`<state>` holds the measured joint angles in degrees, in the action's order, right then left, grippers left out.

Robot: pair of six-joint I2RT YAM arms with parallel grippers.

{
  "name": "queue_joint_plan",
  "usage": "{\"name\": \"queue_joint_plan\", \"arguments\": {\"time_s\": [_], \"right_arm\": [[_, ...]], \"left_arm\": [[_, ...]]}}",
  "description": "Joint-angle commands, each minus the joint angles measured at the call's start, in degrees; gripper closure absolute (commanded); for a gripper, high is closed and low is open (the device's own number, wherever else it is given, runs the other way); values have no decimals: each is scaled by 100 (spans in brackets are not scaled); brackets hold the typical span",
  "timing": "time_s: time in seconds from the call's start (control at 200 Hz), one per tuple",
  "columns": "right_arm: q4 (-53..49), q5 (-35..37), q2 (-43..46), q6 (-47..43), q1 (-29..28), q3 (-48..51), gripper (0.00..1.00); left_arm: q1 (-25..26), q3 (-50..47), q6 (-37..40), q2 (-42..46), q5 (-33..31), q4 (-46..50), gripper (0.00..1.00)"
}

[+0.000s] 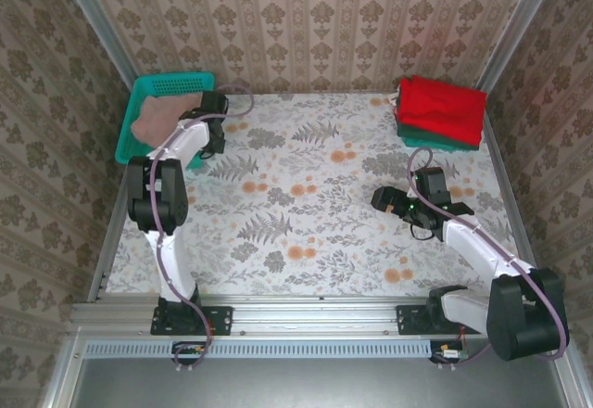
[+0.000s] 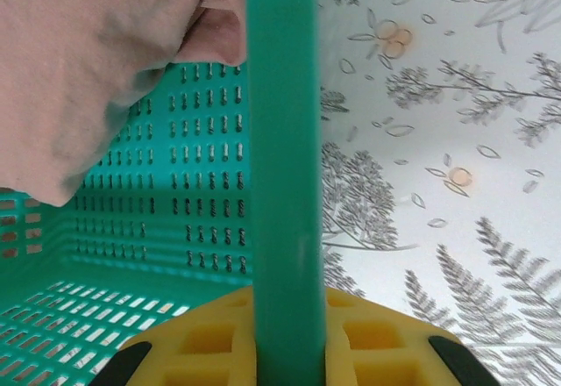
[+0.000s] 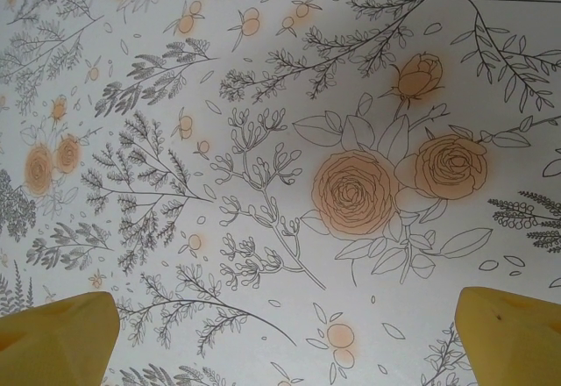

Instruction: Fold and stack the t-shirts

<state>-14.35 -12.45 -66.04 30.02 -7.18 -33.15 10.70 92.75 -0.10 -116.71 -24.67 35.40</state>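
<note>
Supervisor: Top view first. Where do the shirts lie?

Inspector: The pink shirt lies crumpled in the basket at the far left corner of the table. The red shirt sits folded on the green shirt at the far right corner, well apart from it. The left gripper is at the basket's right wall. The right gripper hovers over bare table, nearer the stack.

Supervisor: Left wrist view?

Inspector: The jaws stand narrow, with the basket's wall running straight up between the yellow pads. They appear clamped on plastic, not cloth. The pink shirt bulges over the mesh at upper left, apart from the pads.

Supervisor: Right wrist view?

Inspector: The fingertips stand wide apart with nothing between them, and printed table below.

Supervisor: Hazards?

Inspector: Judged, not observed. A lift from this grip would likely take the basket along, tipping or dragging it. That could spill the shirt in a heap or off the table's edge. The thin wall may also slip from the pads. The pink shirt is not yet folded, so that part of the task lies ahead. A regrasp on the cloth itself seems called for, though a shallow pinch could snag the mesh too.
</note>
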Motion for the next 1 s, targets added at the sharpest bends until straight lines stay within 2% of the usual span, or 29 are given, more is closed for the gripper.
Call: {"name": "queue_joint_plan", "arguments": {"time_s": [0.0, 0.23, 0.285, 0.335, 0.395, 0.465, 0.525, 0.595, 0.685, 0.735, 0.83, 0.905, 0.995], "right_arm": [[-59, 92, -58, 11, -46, -104, 0], [-150, 126, -75, 1, -42, -188, 0], [-184, 137, -67, 2, -46, -201, 0], [-194, 137, -59, -3, -47, -201, 0], [-210, 146, -49, 0, -46, -208, 0], [-237, 155, -40, -15, -47, -224, 0], [-273, 170, -40, -25, -47, -241, 0], [-332, 194, -32, -49, -47, -275, 0], [-368, 231, 1, -58, -55, -280, 0], [-383, 250, 29, -53, -63, -267, 0], [-422, 286, 134, -5, -103, -264, 0], [-363, 327, 274, 45, -179, -207, 0], [-216, 352, 423, 118, -285, -123, 0]], "left_arm": [[-102, 260, 444, -225, -247, -44, 98], [-226, 256, 607, -228, -276, -114, 95], [-213, 249, 585, -182, -232, -85, 91], [-190, 237, 572, -113, -232, -65, 76], [-141, 248, 549, 1, -186, 2, 72], [-49, 303, 515, 193, -155, 131, 58], [45, 346, 518, 385, -107, 226, 51], [129, 424, 455, 647, -70, 316, 35], [83, 450, 282, 998, 152, 261, 20], [-66, 407, 49, 1180, 505, 149, 1], [-641, 115, -558, 1501, 1410, -245, 0], [-1102, 61, -1168, 1462, 1472, -273, 0], [-1565, 378, -1440, 1042, 1972, 61, 0]]}}
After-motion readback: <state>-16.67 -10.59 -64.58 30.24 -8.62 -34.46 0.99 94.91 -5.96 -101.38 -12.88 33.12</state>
